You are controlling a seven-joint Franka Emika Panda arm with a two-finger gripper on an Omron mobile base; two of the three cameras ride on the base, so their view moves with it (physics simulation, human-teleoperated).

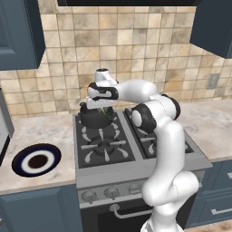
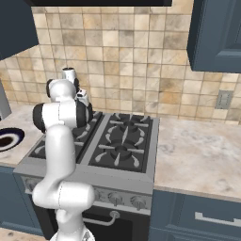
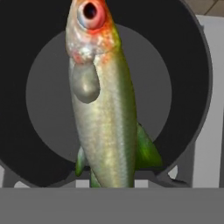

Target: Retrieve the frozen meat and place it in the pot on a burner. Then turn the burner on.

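Note:
The frozen meat (image 3: pixel 103 109) is a slender silvery-tan fish with green fins and a red-ringed eye. It runs up the hand view from the bottom edge, right over the mouth of the pot (image 3: pixel 26 48). The pot (image 1: pixel 94 119) is squat and dark and stands on the stove's rear left burner, which it covers. My gripper (image 1: pixel 102 108) hangs just above the pot's rim, shut on the frozen meat (image 1: pixel 108 111), whose green shows below the hand. In the right base view the hand (image 2: pixel 83 98) pokes out behind my own arm.
The front left burner (image 1: pixel 105 146) lies bare in front of the pot. A row of knobs (image 1: pixel 111 193) runs along the stove's front panel. A round dark-blue-rimmed plate (image 1: pixel 37 159) sits on the counter to the left of the stove. My elbow hangs over the stove's right half.

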